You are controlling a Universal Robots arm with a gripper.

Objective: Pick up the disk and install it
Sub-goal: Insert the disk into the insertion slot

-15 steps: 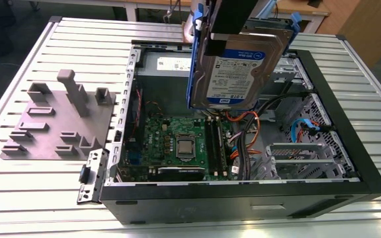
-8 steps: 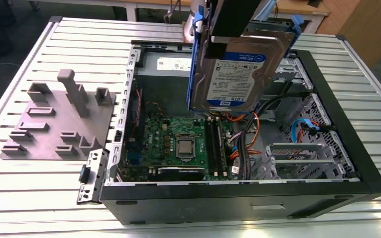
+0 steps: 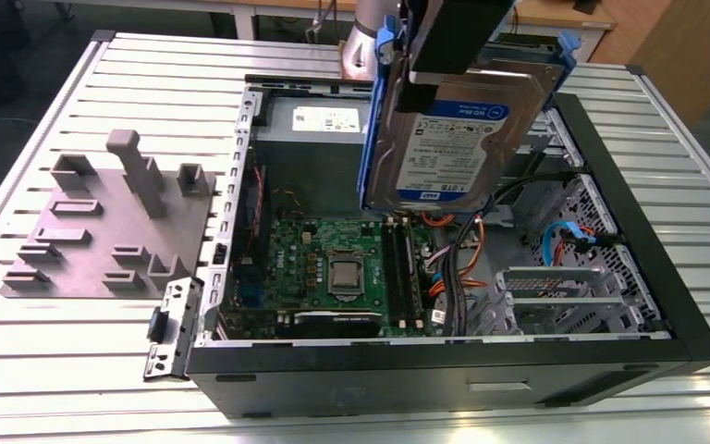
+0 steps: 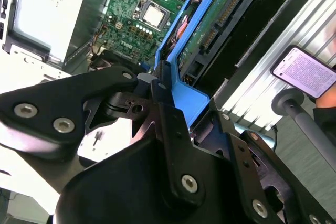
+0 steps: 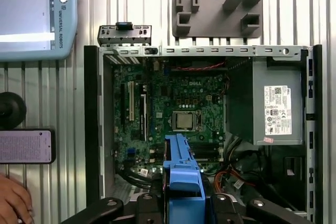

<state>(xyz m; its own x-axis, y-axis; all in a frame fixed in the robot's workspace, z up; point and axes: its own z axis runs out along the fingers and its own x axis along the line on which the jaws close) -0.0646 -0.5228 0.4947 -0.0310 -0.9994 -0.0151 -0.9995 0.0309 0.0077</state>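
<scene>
Disk (image 3: 454, 139), long axis near vertical, is shown pinched by its upper blue frame end between the jaws of the gripper (image 3: 457, 69) and suspended on edge above the open case (image 3: 454, 379), over the motherboard (image 3: 330, 268).

The matte black metal claw (image 4: 178, 100) is built of flat angular link bars (image 4: 68, 103) hinged on round pivots and fastened with bright silver socket-head screws (image 4: 189, 183) set in recessed holes. Behind the links sits a smooth rounded black housing (image 4: 121, 192). In the exterior view the claw's body is a black rectangular block (image 3: 460, 32), with a silver-grey cylindrical arm segment (image 3: 361, 46) just beside it
</scene>
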